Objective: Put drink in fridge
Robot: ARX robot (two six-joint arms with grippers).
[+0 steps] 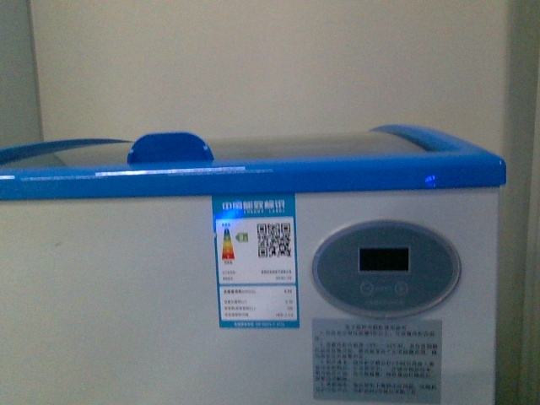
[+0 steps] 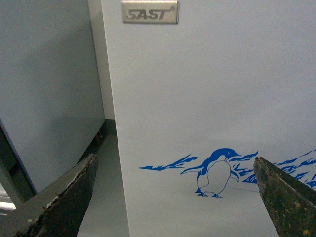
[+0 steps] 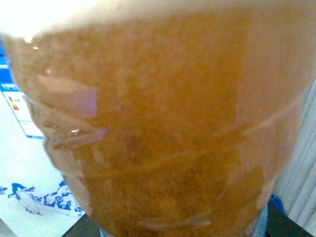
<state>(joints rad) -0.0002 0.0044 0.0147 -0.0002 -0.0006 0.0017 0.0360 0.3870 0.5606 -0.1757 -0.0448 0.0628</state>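
The fridge [image 1: 126, 278] fills the front view: a white chest cooler with a blue top rim [image 1: 337, 173], a blue lid handle [image 1: 170, 148] and curved glass lids. Neither arm shows there. My left gripper [image 2: 175, 192] is open, its two dark fingers [image 2: 64, 197] spread wide in front of the fridge's white side [image 2: 207, 89], near the blue penguin decal [image 2: 215, 173] and a silver SAST badge [image 2: 149, 12]. My right gripper is shut on the drink [image 3: 158, 133]; its orange-amber body fills the right wrist view and hides the jaws.
An energy label [image 1: 258, 261], an oval display panel [image 1: 386, 268] and a grey text plate [image 1: 376, 359] are on the fridge front. A grey cabinet [image 2: 44, 98] stands beside the fridge with a narrow floor gap [image 2: 101, 197] between them. A cream wall [image 1: 270, 67] rises behind.
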